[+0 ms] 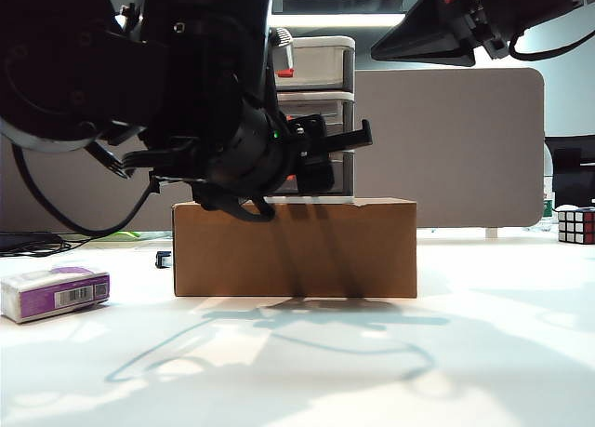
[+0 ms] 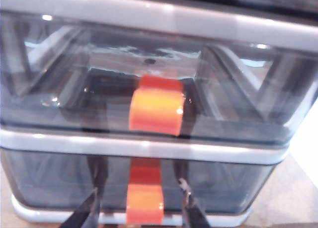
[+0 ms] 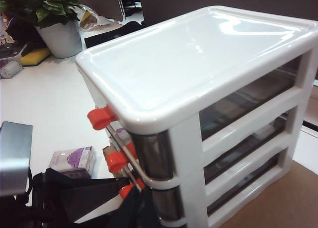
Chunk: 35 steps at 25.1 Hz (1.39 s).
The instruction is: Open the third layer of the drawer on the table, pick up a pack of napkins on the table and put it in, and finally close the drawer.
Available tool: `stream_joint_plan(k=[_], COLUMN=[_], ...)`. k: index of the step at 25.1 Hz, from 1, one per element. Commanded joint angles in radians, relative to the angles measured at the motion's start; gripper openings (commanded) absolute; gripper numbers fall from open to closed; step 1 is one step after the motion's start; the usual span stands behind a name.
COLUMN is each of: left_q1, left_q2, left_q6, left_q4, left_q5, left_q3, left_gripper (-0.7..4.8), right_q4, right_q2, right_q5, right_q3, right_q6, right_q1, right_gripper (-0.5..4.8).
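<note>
The drawer (image 1: 321, 73), a light grey unit with smoky trays, stands on a brown cardboard box (image 1: 294, 248). My left gripper (image 1: 339, 157) is at the front of the third layer (image 2: 223, 183). In the left wrist view the left gripper (image 2: 138, 190) is open, a finger (image 2: 84, 213) on each side of the lowest red-orange handle (image 2: 145, 198), with gaps showing. All trays look pushed in. The pack of napkins (image 1: 56, 293), purple and white, lies on the table (image 1: 372, 362) at the left, also visible as the pack (image 3: 74, 161). My right gripper (image 1: 437, 32) hangs high to the right of the unit; its fingers are unclear.
A Rubik's cube (image 1: 576, 225) sits at the far right of the table. A grey partition (image 1: 465, 148) stands behind the box. The right wrist view shows the unit's white top (image 3: 198, 59), a potted plant (image 3: 54, 19) and my left arm's dark hand (image 3: 89, 203) low at the drawer fronts.
</note>
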Motion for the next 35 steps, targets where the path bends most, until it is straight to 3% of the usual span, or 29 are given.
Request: stream_joint_plan(k=[1,7,17,30,35], left_q1=[0.010,0.041,0.039,0.039,0.039], left_q2=[-0.001,0.005,0.005,0.005,0.005], left_q6=[0.003,0.003,0.008,0.090,0.090], left_q4=[0.013,0.013,0.013,0.050,0.042], left_q5=[0.027,0.089,0.089,0.060,0.064], left_q3=[0.005,0.006,0.015,0.016,0.016], left_gripper=[1.58,1.52,1.52,1.51,1.08], right_q4=[0.023,0.025,0.032,0.032,0.032], right_q2=[-0.003,-0.003,-0.003,-0.003,0.002], right_q5=[-0.002,-0.003,-0.004,-0.004,-0.004], right_q3=[0.006,0.006,0.006,0.006,0.006], right_q6=[-0.004,-0.004,-0.004,-0.004,-0.004], right_q1=[0.001,0.001,0.002,0.002,0.002], right_gripper=[-0.06,-0.06,-0.06,-0.06,-0.06])
